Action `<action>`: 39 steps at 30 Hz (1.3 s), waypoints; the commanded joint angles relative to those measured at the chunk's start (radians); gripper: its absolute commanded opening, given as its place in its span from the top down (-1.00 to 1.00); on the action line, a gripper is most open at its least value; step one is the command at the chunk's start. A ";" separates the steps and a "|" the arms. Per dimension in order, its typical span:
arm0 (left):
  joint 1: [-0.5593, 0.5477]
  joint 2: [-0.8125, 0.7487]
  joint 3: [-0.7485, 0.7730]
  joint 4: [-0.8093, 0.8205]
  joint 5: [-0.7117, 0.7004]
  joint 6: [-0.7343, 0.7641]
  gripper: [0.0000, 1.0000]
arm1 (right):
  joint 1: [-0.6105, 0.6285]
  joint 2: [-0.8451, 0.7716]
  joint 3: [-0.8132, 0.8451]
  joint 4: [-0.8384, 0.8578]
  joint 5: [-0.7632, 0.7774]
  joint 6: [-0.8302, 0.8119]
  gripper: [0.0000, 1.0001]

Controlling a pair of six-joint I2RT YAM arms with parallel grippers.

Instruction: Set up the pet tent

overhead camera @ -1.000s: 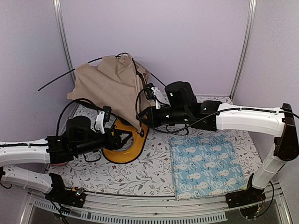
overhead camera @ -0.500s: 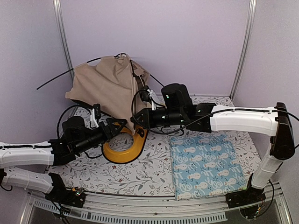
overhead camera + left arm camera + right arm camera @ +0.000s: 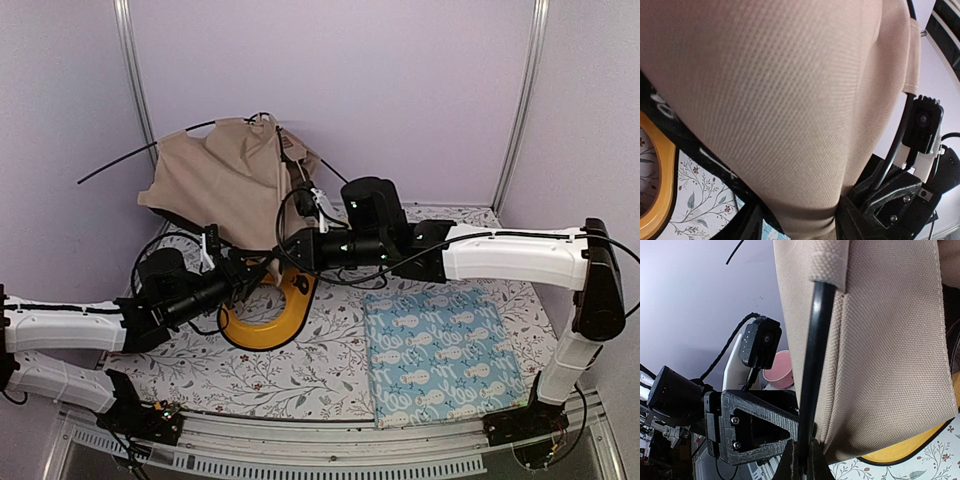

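The pet tent (image 3: 228,180) is a slack beige fabric heap at the back left, with thin black poles (image 3: 120,166) sticking out. My right gripper (image 3: 287,256) is at the tent's lower right edge. In the right wrist view it (image 3: 802,459) is shut on a black pole (image 3: 815,355) just below the fabric sleeve. My left gripper (image 3: 252,272) reaches the same lower corner from the left. In the left wrist view beige fabric (image 3: 790,100) fills the frame, and a creased fold sits between the half-open fingers (image 3: 852,220) of that gripper (image 3: 799,222). No pom-pom shows.
A yellow oval ring (image 3: 268,322) lies on the floral tablecloth (image 3: 300,380) under both grippers. A light blue patterned mat (image 3: 445,352) lies flat at front right. Purple walls and metal frame posts (image 3: 135,90) close in the back. Cables hang from both wrists.
My left arm has moved slightly toward the back to the tent's lower corner, and its spread fingers are closing on the fabric. My right gripper has shifted slightly left with the pole.
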 commanded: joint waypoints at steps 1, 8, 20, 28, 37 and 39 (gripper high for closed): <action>0.012 0.019 -0.009 0.068 0.038 -0.037 0.05 | -0.002 0.016 0.044 0.057 -0.014 0.007 1.00; 0.011 0.020 -0.020 0.100 0.048 -0.059 0.54 | -0.009 0.028 0.051 0.062 -0.013 0.008 1.00; 0.005 0.019 -0.026 0.109 0.073 -0.080 1.00 | -0.019 0.022 0.039 0.127 0.081 -0.006 1.00; 0.004 0.033 -0.048 0.195 0.091 -0.136 1.00 | -0.019 0.030 0.030 0.171 0.069 -0.008 1.00; 0.002 0.076 -0.045 0.239 0.129 -0.181 1.00 | -0.017 0.012 -0.053 0.290 0.072 0.014 1.00; -0.001 0.089 -0.045 0.255 0.146 -0.192 1.00 | -0.017 0.012 -0.056 0.287 0.103 0.004 1.00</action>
